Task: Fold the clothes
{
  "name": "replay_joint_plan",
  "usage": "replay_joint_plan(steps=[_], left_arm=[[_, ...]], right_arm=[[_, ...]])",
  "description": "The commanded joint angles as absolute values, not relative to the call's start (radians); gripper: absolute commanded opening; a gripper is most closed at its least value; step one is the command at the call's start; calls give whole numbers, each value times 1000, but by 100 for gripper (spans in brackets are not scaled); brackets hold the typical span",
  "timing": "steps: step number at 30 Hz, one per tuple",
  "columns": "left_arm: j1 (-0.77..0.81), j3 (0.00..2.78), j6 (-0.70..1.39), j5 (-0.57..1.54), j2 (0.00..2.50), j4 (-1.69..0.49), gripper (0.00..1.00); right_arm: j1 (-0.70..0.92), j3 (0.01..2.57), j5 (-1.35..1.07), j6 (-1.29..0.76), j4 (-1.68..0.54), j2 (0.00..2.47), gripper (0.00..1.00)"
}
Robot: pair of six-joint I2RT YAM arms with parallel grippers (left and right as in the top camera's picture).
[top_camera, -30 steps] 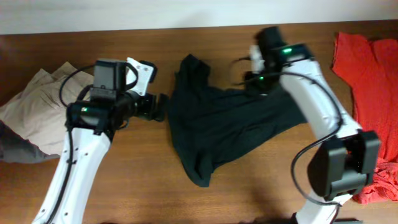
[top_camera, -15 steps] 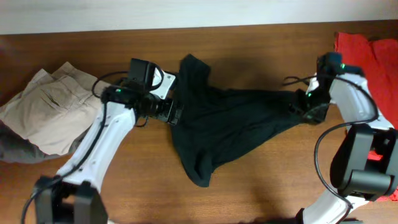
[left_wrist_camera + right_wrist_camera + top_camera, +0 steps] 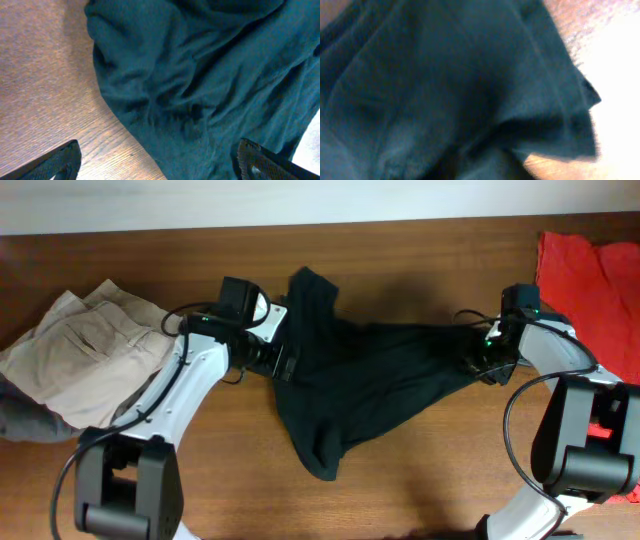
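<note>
The black T-shirt (image 3: 360,380) lies rumpled across the middle of the wooden table (image 3: 430,480), between my two arms. The beige trousers (image 3: 80,355) and red garments (image 3: 590,270) sit off to either side. My left claw (image 3: 284,362) is spread wide over the shirt's left edge, holding nothing; I judge it is placed to take that edge. My right claw (image 3: 478,363) is down at the shirt's right end. Dark cloth fills its camera, so I cannot tell whether it grips. Holding both ends would let me pull the shirt flat for folding.
</note>
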State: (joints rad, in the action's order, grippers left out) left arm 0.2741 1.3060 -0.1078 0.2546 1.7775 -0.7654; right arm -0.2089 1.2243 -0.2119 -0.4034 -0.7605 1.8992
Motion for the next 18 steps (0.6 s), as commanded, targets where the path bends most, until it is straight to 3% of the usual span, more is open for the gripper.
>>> replay_joint_plan(steps=[1,12,18], left_arm=[[279,1325,-110,266,1812,-764,99],[279,1325,-110,266,1817,-764,99],[279,1325,-110,266,1817,-763,99]], right_arm=[[-217,1216,-187,-431,-745,1874,4],[-217,1520,-160,-292,-1100,1660,4],[-216,1631,14,-295,-1277,1528,4]])
